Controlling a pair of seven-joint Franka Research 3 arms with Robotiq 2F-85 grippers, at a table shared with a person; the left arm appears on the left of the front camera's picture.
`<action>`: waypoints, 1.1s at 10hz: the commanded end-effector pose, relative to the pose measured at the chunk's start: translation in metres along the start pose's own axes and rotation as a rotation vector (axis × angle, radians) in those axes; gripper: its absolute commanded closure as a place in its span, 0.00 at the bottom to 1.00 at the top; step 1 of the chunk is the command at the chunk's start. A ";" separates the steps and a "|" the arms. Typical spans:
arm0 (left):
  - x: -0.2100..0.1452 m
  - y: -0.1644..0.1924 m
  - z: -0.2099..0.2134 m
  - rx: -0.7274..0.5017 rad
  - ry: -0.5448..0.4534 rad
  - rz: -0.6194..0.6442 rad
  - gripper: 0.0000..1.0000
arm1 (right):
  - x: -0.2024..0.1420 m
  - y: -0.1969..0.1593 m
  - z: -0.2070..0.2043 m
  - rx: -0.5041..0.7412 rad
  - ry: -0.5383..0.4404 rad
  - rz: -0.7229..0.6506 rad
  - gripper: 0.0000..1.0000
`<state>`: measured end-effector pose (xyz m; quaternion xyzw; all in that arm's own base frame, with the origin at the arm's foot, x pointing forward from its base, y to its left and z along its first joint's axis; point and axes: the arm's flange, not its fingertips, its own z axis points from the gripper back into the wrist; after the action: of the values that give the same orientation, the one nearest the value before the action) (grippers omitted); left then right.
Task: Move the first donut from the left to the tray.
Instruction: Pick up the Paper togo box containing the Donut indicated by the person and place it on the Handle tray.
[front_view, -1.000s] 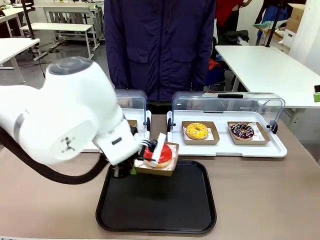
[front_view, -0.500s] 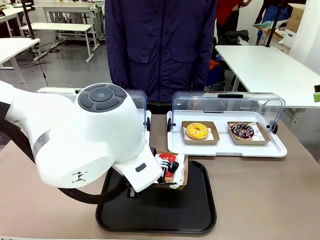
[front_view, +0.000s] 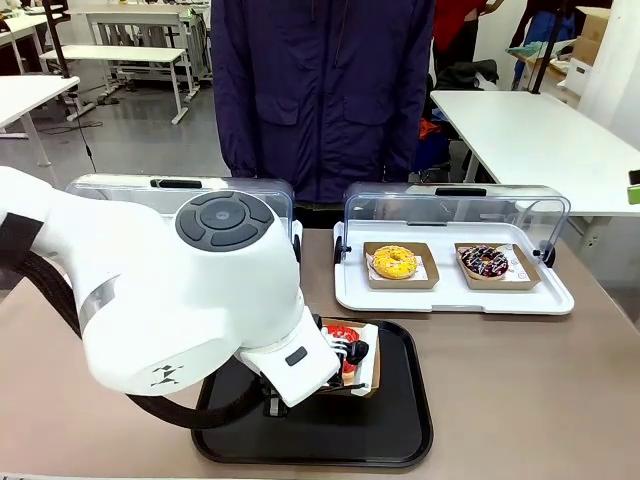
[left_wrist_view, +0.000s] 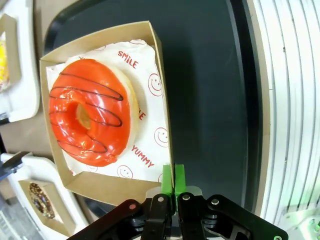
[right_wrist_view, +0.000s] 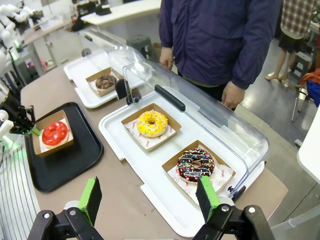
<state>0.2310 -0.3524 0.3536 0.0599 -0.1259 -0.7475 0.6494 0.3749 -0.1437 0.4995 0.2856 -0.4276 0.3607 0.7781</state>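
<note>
The red-iced donut (left_wrist_view: 90, 112) lies in its brown carton (left_wrist_view: 105, 190) with white printed paper. My left gripper (left_wrist_view: 173, 184) is shut on the carton's side wall, green pads pinching the cardboard. In the front view the carton (front_view: 362, 352) is over the upper middle of the black tray (front_view: 400, 420), partly hidden by my left arm. Whether it rests on the tray I cannot tell. The right wrist view shows the red donut (right_wrist_view: 54, 133) over the black tray (right_wrist_view: 65, 167), with the left gripper (right_wrist_view: 22, 124) at the carton's edge. My right gripper (right_wrist_view: 148, 199) is open, well apart.
A white tray with a raised clear lid (front_view: 455, 295) behind the black tray holds a yellow donut (front_view: 394, 262) and a chocolate sprinkled donut (front_view: 485, 261). Another lidded white tray (front_view: 180, 185) sits at far left. A person in a dark jacket (front_view: 320, 90) stands across the table.
My left arm has swung right and toward the camera, carrying the carton with the red donut from the tray's far edge to lower over its middle. The gripper has stayed shut on it.
</note>
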 end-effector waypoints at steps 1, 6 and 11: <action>-0.081 -0.064 -0.006 0.011 0.017 0.038 0.98 | 0.001 -0.002 -0.002 -0.001 -0.031 0.025 0.00; -0.089 -0.081 -0.024 -0.063 0.009 0.070 0.98 | 0.001 -0.002 -0.002 -0.001 -0.031 0.025 0.00; -0.092 -0.084 -0.035 -0.103 -0.022 0.092 0.98 | 0.001 -0.002 -0.002 -0.001 -0.031 0.025 0.00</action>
<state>0.2354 -0.3513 0.3171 0.0286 -0.0841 -0.7244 0.6837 0.3749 -0.1437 0.4995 0.2856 -0.4276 0.3607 0.7781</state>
